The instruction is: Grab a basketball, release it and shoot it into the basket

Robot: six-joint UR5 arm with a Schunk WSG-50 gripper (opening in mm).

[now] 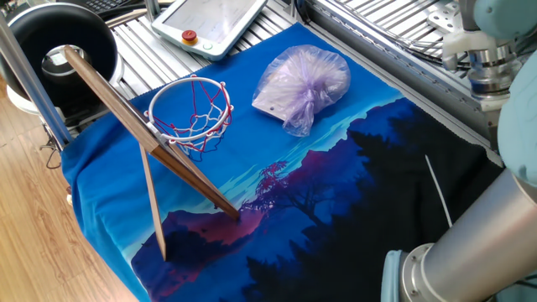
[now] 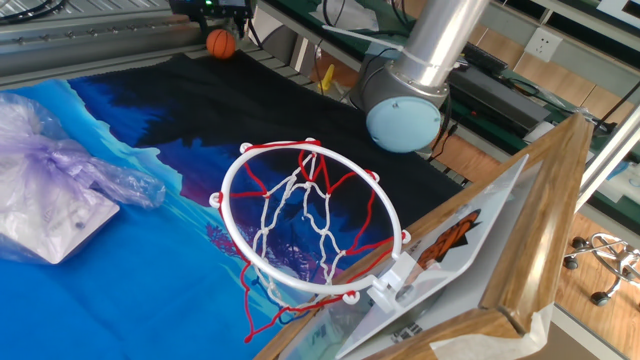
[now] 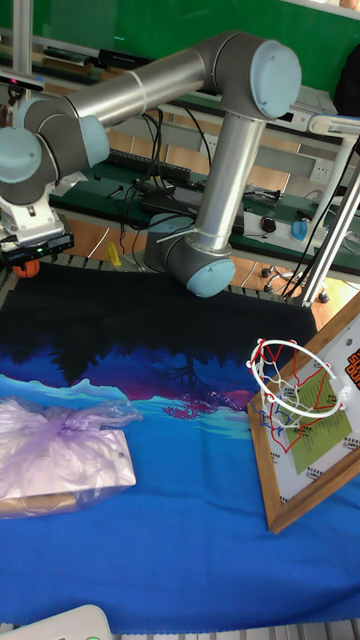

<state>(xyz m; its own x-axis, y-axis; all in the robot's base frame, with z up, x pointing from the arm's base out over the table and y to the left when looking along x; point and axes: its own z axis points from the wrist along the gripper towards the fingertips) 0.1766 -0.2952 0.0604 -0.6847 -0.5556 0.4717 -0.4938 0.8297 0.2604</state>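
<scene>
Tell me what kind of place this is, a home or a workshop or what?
Most likely a robotics lab: a big industrial arm is mounted at a cloth-covered table, a teach pendant lies at the table's edge, and cables and electronics crowd the bench behind.

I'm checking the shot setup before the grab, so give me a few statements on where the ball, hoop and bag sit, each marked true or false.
1. The basketball lies at the far edge of the cloth, well away from the basket. True.
2. The basketball is already inside the net. False: the net hangs empty.
3. The gripper is directly over the basketball. True, though whether its jaws have closed cannot be told.
4. The lilac bag lies inside the basket. False: it lies on the blue cloth beside the basket.
5. The basket is fixed to a wooden backboard. True.
</scene>
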